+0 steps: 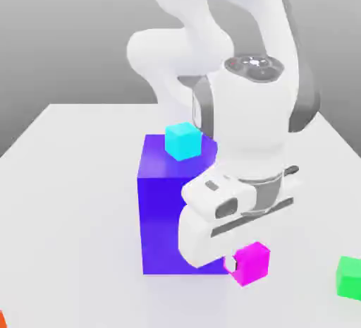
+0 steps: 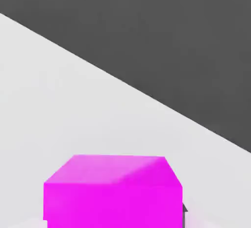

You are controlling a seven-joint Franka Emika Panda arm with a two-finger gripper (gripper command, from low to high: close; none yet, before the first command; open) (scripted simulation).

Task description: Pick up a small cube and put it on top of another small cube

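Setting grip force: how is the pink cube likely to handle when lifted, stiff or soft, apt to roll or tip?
The pink cube looks stiff: its edges stay straight with the pincer at it. Its flat faces make rolling unlikely, and its even, squat shape suggests little tipping. The glossy sheen hints it could be a bit slippery.

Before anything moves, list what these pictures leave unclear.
- Magenta cube: in the hand view, its near part is cut off by the picture's edge.
- Blue-violet block: exterior view, partly hidden behind the arm.
- Green cube: exterior view, cut off by the right edge.
- Orange thing: exterior view, only a corner inside the left edge; its full shape can't be told.
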